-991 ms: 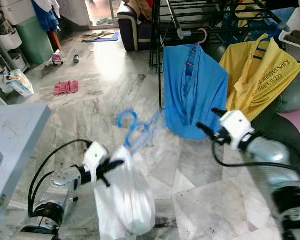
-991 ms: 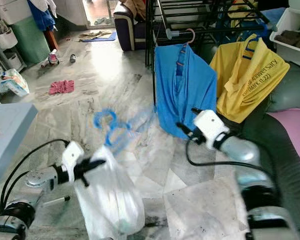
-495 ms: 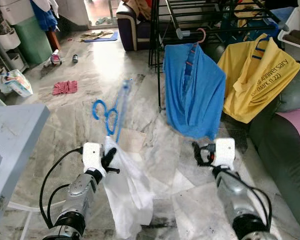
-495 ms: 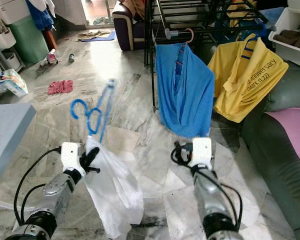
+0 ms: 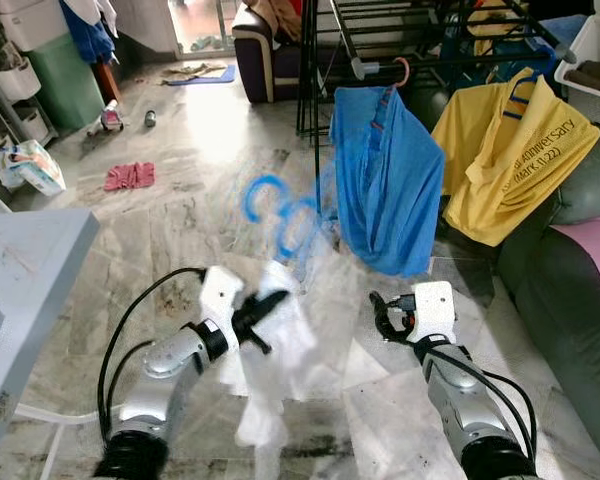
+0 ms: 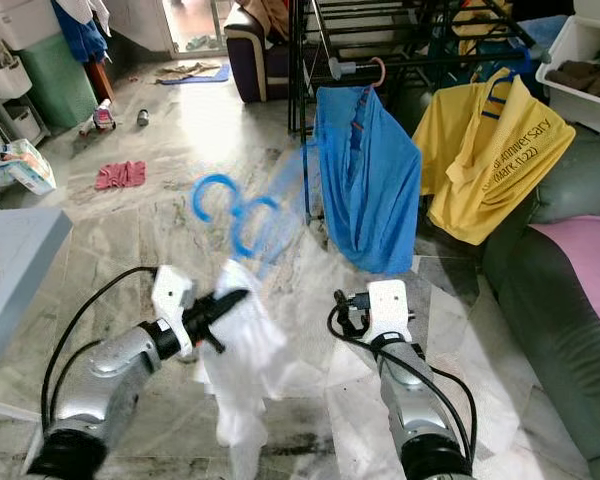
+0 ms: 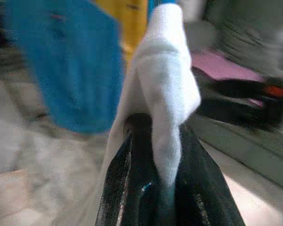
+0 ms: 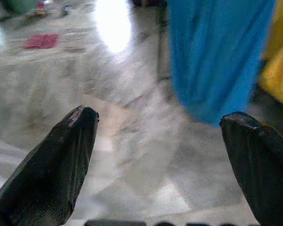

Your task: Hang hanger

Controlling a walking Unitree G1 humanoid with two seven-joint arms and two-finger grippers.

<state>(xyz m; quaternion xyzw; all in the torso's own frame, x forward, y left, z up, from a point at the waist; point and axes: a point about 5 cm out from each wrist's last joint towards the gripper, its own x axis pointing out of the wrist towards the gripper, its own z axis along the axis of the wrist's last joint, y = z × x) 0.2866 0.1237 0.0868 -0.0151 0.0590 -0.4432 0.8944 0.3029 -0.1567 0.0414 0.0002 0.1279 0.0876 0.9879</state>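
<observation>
Now swung from upright toward the drying rack (image 5: 380,40), the blurred blue hanger (image 5: 285,215) with its white garment (image 5: 270,350) leans closer to the rail, clamped in the left gripper (image 5: 270,305), while the right gripper (image 5: 380,318), fingers spread apart and empty, hovers low above the marble floor (image 5: 200,150).

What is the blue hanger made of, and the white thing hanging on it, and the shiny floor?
The blue hanger looks like smooth plastic, from its bright even colour and rounded curves, though it is blurred. The white garment, pinched in the left gripper, looks like soft, thin cloth: it folds and droops limply. The floor looks like polished marble or stone tile, with grey veins and a bright glare.
</observation>
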